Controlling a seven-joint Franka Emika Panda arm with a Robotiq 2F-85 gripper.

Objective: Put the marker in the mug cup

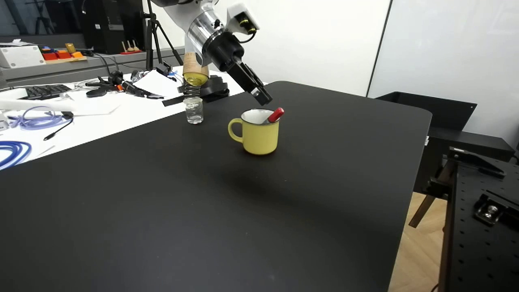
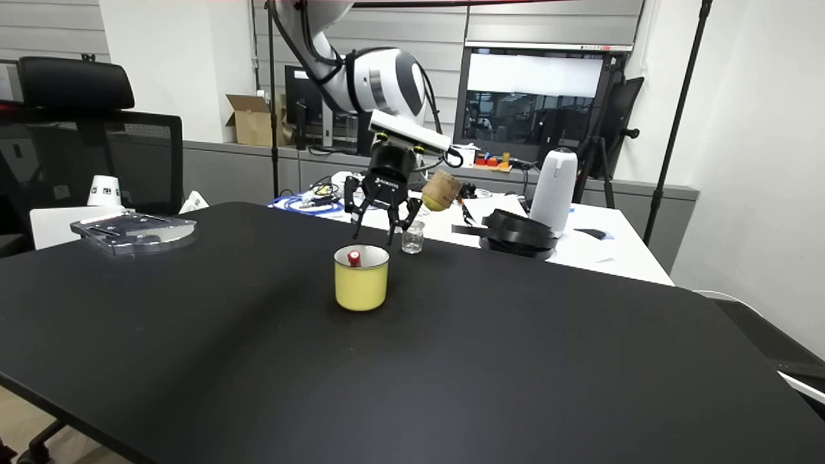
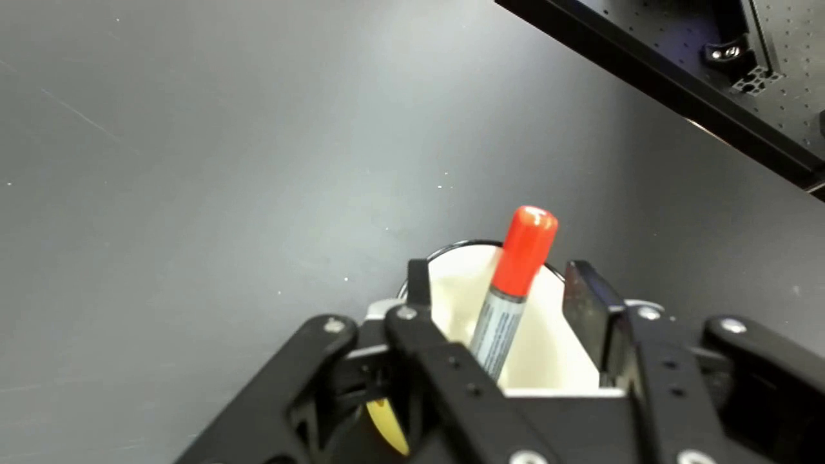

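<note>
The pale-yellow mug cup (image 1: 260, 140) stands upright on the black table in both exterior views (image 2: 361, 288). The marker (image 1: 276, 115) stands tilted inside it, its red end above the rim and leaning on it. In the wrist view the marker (image 3: 512, 274) shows a red cap and a grey body, with its lower end hidden behind the gripper. The mug's light inside (image 3: 548, 351) shows around it. My gripper (image 2: 372, 237) is open and empty just above the mug. In the wrist view the marker shows between the spread fingers (image 3: 496, 277), apart from both.
A clear jar (image 1: 194, 110) with a cork-coloured piece (image 2: 442, 190) above it stands behind the mug near the table's edge. A clear flat plastic object (image 2: 135, 232) lies on the black table (image 2: 451, 374). A white desk (image 1: 93, 125) with cables adjoins it.
</note>
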